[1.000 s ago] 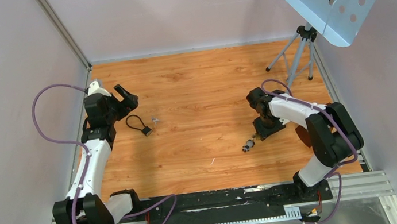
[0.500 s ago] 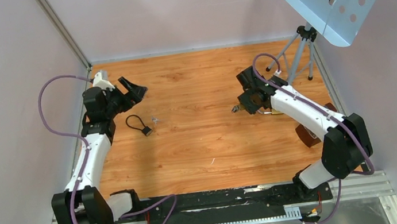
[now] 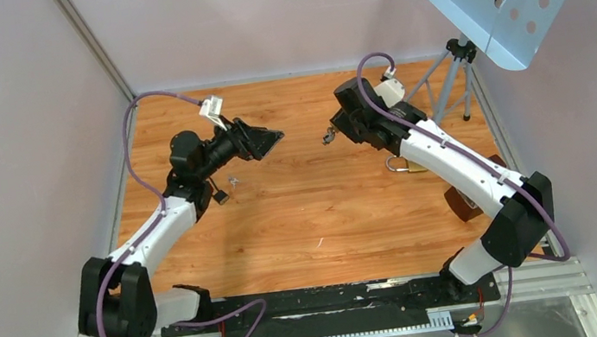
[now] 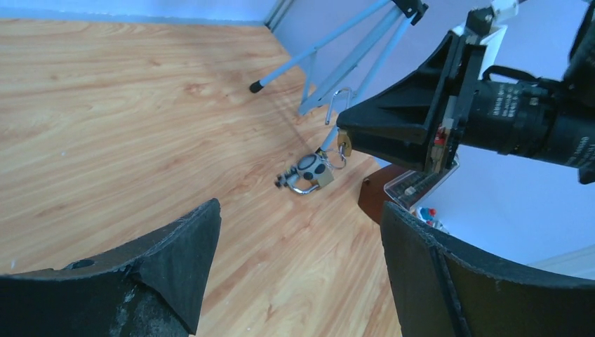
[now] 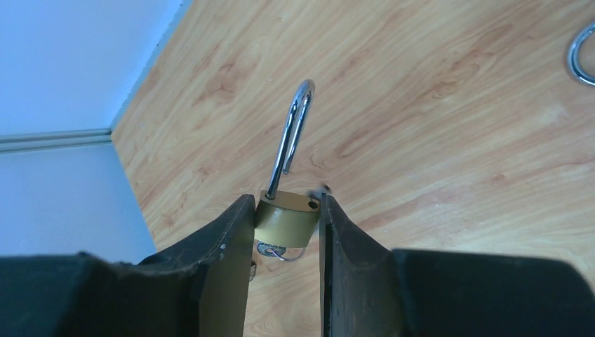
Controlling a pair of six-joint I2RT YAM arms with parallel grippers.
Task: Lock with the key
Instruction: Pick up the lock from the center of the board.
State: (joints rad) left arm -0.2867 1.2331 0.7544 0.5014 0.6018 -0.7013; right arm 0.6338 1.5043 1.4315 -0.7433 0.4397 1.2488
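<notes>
Brass padlock (image 5: pixel 284 219); glossy metal shackle (image 5: pixel 295 126); wood table (image 5: pixel 456 105)

White arms (image 3: pixel 159 226) bear black tools (image 3: pixel 271 140) and purple cables (image 3: pixel 148 98).

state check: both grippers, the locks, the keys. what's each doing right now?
left gripper: open, empty.
right gripper: shut on padlock.
padlock: gripped by its body, shackle open.
key bunch: hanging from the padlock's underside.
second padlock: lying on the table; can't tell whether the shackle is open.
cable lock: on the table, mostly hidden by the left arm.
</notes>
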